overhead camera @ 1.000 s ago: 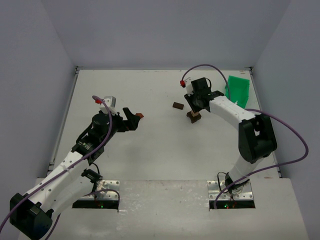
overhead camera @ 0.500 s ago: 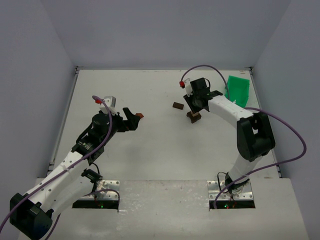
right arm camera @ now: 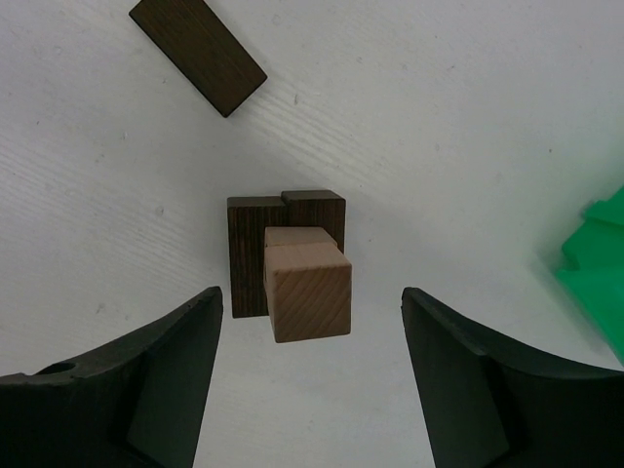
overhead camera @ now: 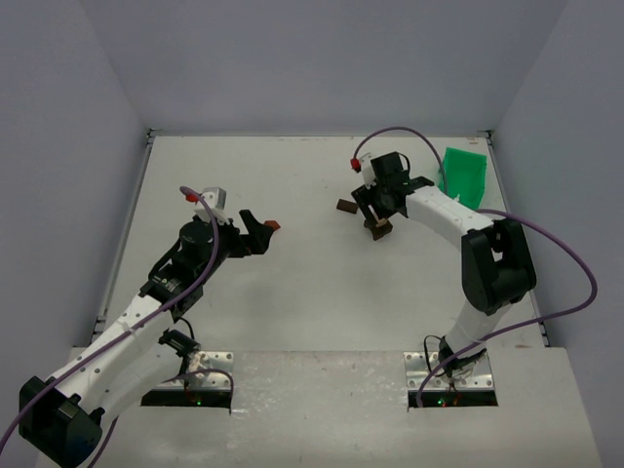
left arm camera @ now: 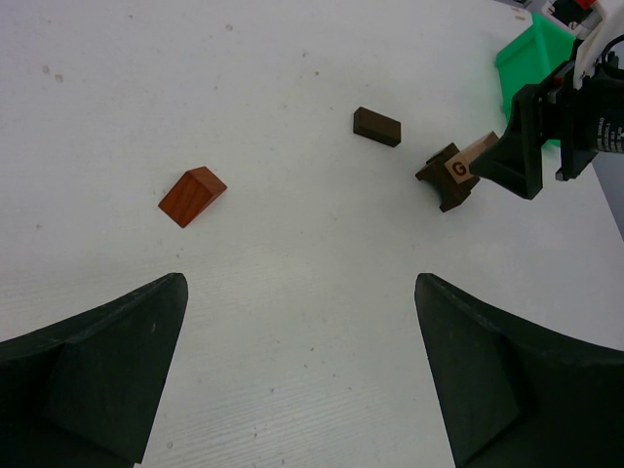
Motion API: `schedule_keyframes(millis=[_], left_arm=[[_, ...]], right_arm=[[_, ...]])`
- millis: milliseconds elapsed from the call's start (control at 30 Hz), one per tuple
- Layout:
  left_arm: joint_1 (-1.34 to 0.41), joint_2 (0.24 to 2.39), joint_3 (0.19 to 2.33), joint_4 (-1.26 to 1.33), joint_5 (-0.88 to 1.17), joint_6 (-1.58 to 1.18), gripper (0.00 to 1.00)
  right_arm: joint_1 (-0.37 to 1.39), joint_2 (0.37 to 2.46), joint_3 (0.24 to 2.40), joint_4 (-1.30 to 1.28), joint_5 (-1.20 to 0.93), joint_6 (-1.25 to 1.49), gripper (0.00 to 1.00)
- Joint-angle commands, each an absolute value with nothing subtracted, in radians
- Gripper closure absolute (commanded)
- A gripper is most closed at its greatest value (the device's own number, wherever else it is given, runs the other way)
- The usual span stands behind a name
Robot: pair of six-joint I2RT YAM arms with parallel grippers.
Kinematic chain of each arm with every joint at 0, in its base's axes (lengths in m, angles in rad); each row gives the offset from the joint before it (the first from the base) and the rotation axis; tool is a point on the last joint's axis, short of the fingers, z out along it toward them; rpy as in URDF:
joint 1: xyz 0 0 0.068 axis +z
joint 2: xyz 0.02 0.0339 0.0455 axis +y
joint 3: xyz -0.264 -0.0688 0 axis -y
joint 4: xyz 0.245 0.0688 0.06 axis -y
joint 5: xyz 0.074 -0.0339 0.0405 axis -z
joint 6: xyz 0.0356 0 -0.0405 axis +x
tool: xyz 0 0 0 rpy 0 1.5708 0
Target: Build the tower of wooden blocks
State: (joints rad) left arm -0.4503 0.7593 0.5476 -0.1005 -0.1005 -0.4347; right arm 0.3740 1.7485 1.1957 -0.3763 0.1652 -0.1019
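Note:
A dark brown notched block (right arm camera: 249, 255) lies on the white table with a light tan cube (right arm camera: 308, 291) on top of it, a second tan face showing behind. My right gripper (right arm camera: 310, 297) is open, its fingers on either side of the tan cube without touching it. From above, the right gripper (overhead camera: 375, 220) hovers over this stack (overhead camera: 381, 232). A flat dark brown block (right arm camera: 198, 44) lies apart beyond it. A reddish-brown wedge block (left arm camera: 192, 195) lies ahead of my open, empty left gripper (left arm camera: 300, 292), which in the top view (overhead camera: 258, 232) sits just left of the wedge (overhead camera: 274, 225).
A green plastic bin (overhead camera: 464, 175) stands at the back right, close behind the right arm; it also shows in the left wrist view (left arm camera: 531, 60). Grey walls enclose the table on three sides. The flat dark block (overhead camera: 345, 206) lies left of the stack.

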Motion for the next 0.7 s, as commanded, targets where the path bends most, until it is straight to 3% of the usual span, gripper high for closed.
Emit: schedule_keyframes(millis=[0, 667], left_arm=[[-0.448, 0.756, 0.552, -0.057, -0.097, -0.434, 0.00], [-0.448, 0.747, 0.548, -0.057, -0.091, -0.434, 0.00]], right_arm=[[0.367, 1.732, 1.239, -0.347, 0.193, -0.075, 0.25], [0.365, 1.763, 1.243, -0.307, 0.264, -0.064, 0.22]])
